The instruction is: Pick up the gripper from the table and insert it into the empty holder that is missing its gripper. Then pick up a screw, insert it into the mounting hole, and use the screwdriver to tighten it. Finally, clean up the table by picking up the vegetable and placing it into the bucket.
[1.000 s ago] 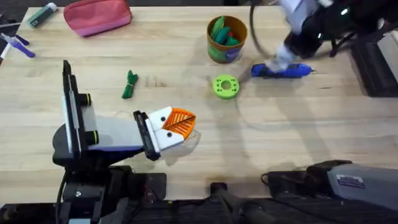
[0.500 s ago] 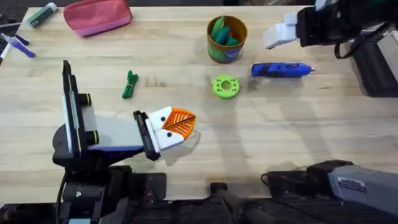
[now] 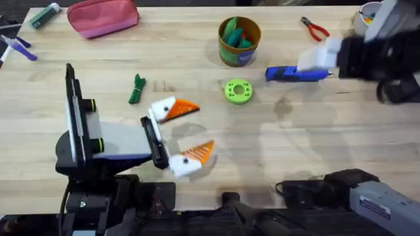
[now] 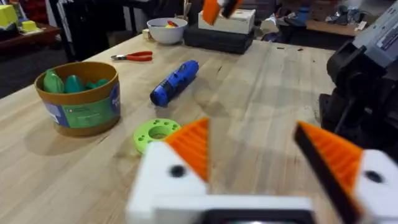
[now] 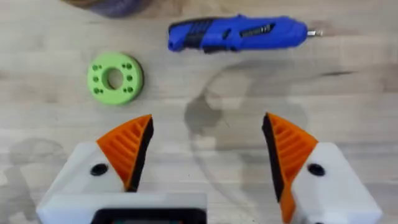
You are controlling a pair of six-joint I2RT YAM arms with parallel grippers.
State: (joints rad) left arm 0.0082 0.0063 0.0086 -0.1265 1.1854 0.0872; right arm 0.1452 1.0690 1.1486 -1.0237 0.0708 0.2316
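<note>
**Q:** How are the largest items arranged, with the bucket taken as reference?

**A:** The wooden table [image 3: 275,151] carries everything. The left gripper [image 3: 180,134] is positioned toward the camera side of the bucket [image 3: 239,41] and to its left, low over the table. Its two white fingers with orange pads [image 3: 186,109] are spread wide apart, and nothing is held between them. The right gripper [image 5: 202,155] is raised to the right of the bucket, near the table's right edge. Its orange pads [image 5: 127,149] are likewise separated, with bare wood between them.

**Q:** Where is the screwdriver located relative to the right gripper?

**A:** The screwdriver [image 3: 295,74] is laid flat on the table just to the right of the bucket, silver tip pointing away from it. In the overhead view the right gripper's white fingertip overlaps the screwdriver's tip end. In the right wrist view the screwdriver [image 5: 239,34] is seen lying beyond the open fingers, apart from them and not grasped.

**Q:** What smaller items are recorded?

**A:** A lime-green ring-shaped disc [image 3: 237,91] lies just in front of the bucket. The vegetable [image 3: 136,89] rests on the table well to the left of the bucket, about level with the disc. Green items are visible inside the bucket. Red-handled pliers [image 3: 315,29] lie to the right of the bucket, toward the far edge.
</note>
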